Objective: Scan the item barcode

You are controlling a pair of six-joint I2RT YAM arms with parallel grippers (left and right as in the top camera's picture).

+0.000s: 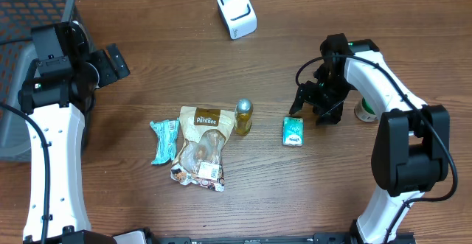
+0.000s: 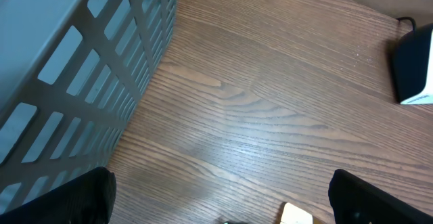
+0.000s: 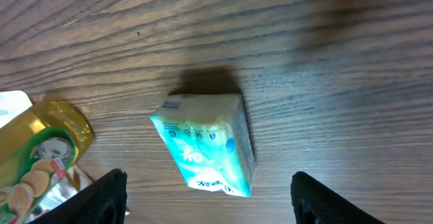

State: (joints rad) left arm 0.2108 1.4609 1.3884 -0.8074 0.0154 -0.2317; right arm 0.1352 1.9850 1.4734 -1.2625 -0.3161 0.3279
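A small teal packet [image 3: 206,146] is seen lying on the wooden table [image 3: 325,61], wide-spread dark fingers [image 3: 101,200] kept off it, yellow bottle [image 3: 40,149] parked left.

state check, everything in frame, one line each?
left claw: open, empty, beside the basket
right claw: open, empty, by the tissue pack, not touching it
tissue pack: lying on the table, not held
bottle: beside the snack bag, not held
snack bag: lying flat
teal wrapper: lying flat
scanner: standing, nothing presented to it
basket: contents not visible
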